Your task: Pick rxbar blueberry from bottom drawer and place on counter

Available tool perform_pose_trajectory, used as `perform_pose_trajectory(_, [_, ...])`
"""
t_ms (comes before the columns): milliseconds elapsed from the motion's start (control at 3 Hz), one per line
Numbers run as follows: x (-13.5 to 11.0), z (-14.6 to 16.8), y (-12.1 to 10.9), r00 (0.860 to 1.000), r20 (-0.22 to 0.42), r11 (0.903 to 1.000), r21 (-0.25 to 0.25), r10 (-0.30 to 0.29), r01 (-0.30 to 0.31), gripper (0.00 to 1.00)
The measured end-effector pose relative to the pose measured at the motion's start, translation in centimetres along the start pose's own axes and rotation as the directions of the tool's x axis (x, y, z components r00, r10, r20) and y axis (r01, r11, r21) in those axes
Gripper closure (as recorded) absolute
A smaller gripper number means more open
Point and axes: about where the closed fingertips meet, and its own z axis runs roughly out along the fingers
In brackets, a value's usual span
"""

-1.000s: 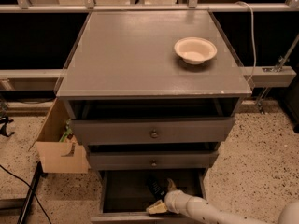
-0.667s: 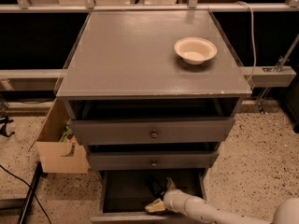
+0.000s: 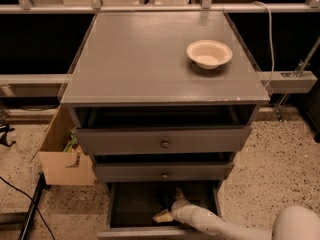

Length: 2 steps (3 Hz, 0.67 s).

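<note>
We find the gripper (image 3: pixel 165 208) low inside the open bottom drawer (image 3: pixel 130 209), right of centre. It is open and grips nothing. We cannot make out the rxbar blueberry or its long axis against the dark interior.

The smooth white tubular robot arm (image 3: pixel 220 225) enters the view at 5 o'clock from a bulky rounded link in the corner. It reaches toward 9 o'clock, rising slightly. Its tan-and-dark gripper (image 3: pixel 167 209) sits at 6 o'clock, low inside the deep dark grey wooden bottom drawer (image 3: pixel 131 209).
</note>
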Motion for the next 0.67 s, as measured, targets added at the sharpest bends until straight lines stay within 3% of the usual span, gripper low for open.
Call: perform_pose_trajectory(667, [0.97, 0.06, -0.88, 1.000, 0.000, 0.9993, 0.036, 0.000, 0.000, 0.00])
